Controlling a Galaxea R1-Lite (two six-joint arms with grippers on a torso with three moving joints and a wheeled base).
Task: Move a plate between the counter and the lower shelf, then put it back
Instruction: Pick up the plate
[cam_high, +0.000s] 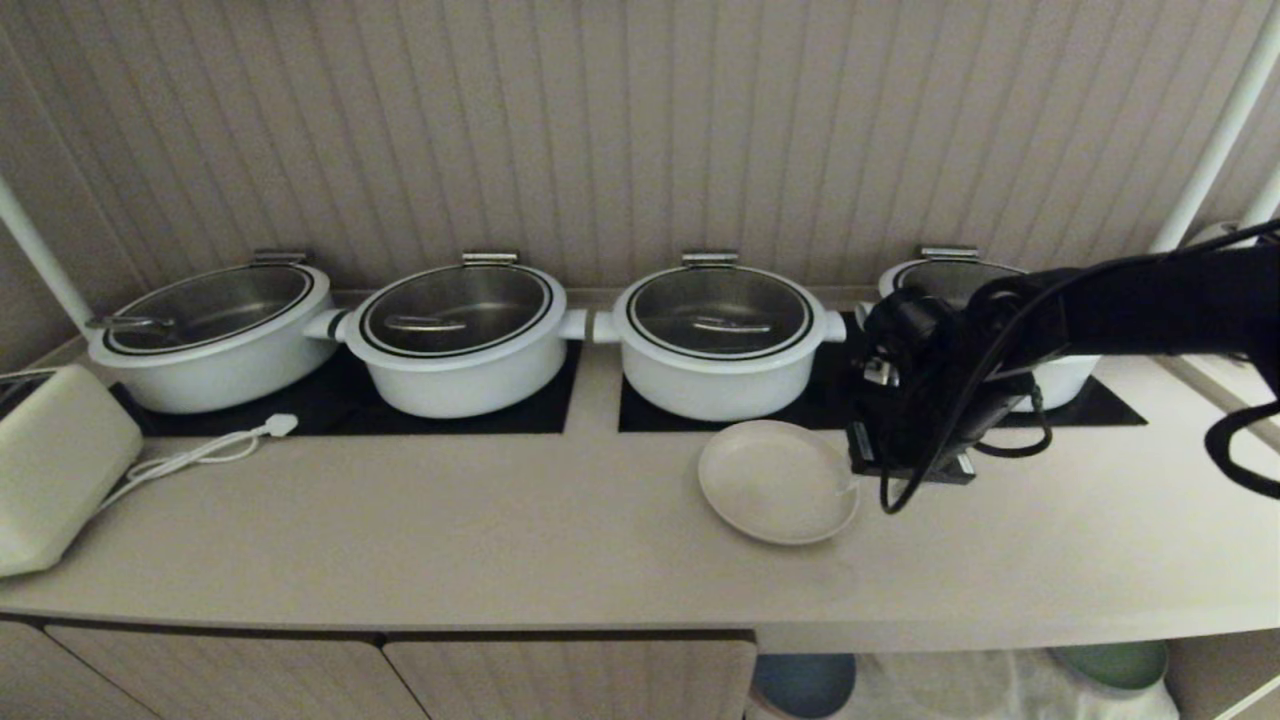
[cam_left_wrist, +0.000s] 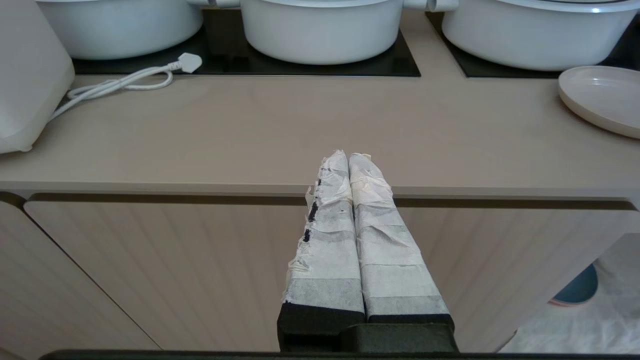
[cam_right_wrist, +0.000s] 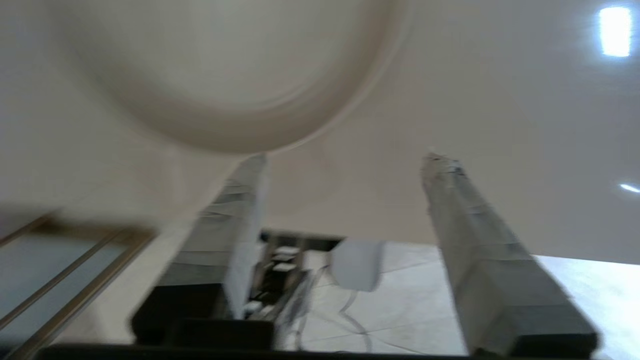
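The small cream plate (cam_high: 778, 482) lies flat on the counter (cam_high: 500, 545), just in front of the third pot. My right gripper (cam_high: 880, 470) hovers at the plate's right edge, its arm reaching in from the right. In the right wrist view the right gripper (cam_right_wrist: 348, 160) is open, its taped fingers (cam_right_wrist: 235, 220) spread wide with bare counter and the floor below showing between them. There the plate (cam_right_wrist: 225, 75) lies just beyond one fingertip, apart from it. My left gripper (cam_left_wrist: 348, 157) is shut and empty, parked before the counter's front edge (cam_left_wrist: 200, 187). The lower shelf (cam_high: 950, 685) shows its white cloth below the counter.
Four white lidded pots (cam_high: 715, 340) stand in a row on black hob panels (cam_high: 470, 415) at the back. A white toaster (cam_high: 50, 470) and its cable (cam_high: 200, 452) lie far left. A blue plate (cam_high: 805, 682) and a green plate (cam_high: 1110, 665) sit on the shelf.
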